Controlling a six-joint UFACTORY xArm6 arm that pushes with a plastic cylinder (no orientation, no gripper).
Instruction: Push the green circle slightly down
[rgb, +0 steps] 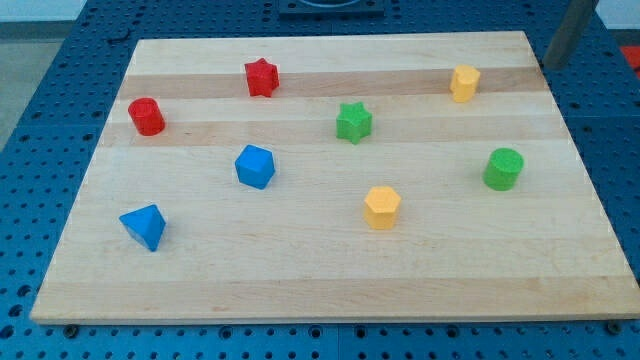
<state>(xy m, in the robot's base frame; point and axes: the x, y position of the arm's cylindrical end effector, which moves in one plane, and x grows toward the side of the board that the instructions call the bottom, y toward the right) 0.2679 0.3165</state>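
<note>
1. Eight blocks sit on the wooden board (300, 280).
2. Green circle (503, 168) is at right, near yellow hexagon (382, 207) & green star (353, 122).
3. My tip (553, 66) holds nothing, far right corner, well apart from it.

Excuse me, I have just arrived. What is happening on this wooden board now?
I am a robot arm with a rod, and I must push the green circle slightly down. It stands near the view's right edge of the wooden board, untouched for now. My tip shows at the view's top right, above the green circle. The other blocks lie scattered, none touching another.
</note>
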